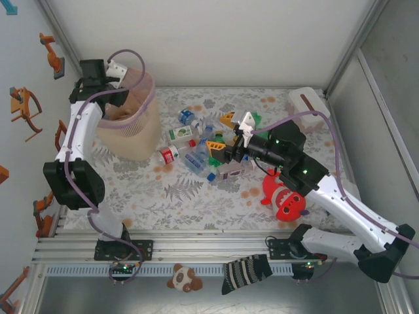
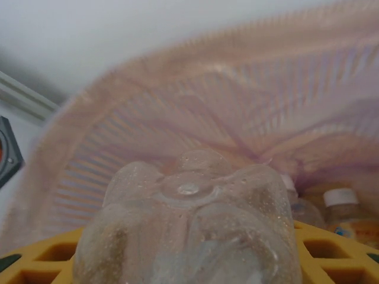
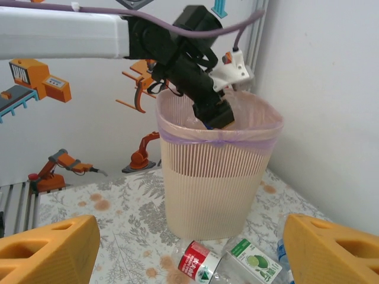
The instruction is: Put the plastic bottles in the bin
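Partly, the bin (image 3: 213, 189) hides left tool (image 3: 214, 117) holding clear bottle (image 2: 189, 231).

I can read no lettering: the print on the red-label bottle (image 3: 198, 260) and the lime-picture bottle (image 3: 256, 266) is too small.

Bin (image 1: 134, 137) upright — clear bottle (image 2: 189, 236) held at mouth, other bottles (image 1: 195, 159) piled nr.
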Controlling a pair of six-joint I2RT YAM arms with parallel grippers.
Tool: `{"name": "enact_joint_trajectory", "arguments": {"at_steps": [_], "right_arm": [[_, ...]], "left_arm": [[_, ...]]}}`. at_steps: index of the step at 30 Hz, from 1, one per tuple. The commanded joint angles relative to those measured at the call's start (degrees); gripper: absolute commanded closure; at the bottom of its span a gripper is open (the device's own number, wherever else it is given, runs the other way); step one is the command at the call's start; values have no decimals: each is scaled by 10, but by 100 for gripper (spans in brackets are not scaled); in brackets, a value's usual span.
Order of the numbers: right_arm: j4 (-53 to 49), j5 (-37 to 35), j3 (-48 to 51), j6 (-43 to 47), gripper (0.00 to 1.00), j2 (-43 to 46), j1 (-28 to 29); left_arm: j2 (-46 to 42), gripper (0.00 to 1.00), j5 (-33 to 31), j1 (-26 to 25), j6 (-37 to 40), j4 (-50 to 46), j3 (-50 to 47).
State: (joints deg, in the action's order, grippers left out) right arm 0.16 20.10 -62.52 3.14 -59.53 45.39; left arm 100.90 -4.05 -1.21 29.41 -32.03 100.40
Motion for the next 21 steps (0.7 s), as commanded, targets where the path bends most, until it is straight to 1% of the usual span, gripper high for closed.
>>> {"name": "enact_joint_trajectory", "arguments": {"at_steps": [1,4,13,18,21], "right_arm": [[0,10,-16,11,20,1,-2],[0,11,-14,12,20,2,-2],[0,7,-5,13,20,6,-3],[2,6,2,13,20,8,-2],[3,3,4,13,20,10,-3]], "left_arm": [[11,51,-22,5,27,-15,-13],[29,51,-20,9,26,-19,-26],[91,49,13,12,10,-44,-18],[132,47,34,12,-1,-55,-16],[149,44,41,12,-6,-63,-14]]}}
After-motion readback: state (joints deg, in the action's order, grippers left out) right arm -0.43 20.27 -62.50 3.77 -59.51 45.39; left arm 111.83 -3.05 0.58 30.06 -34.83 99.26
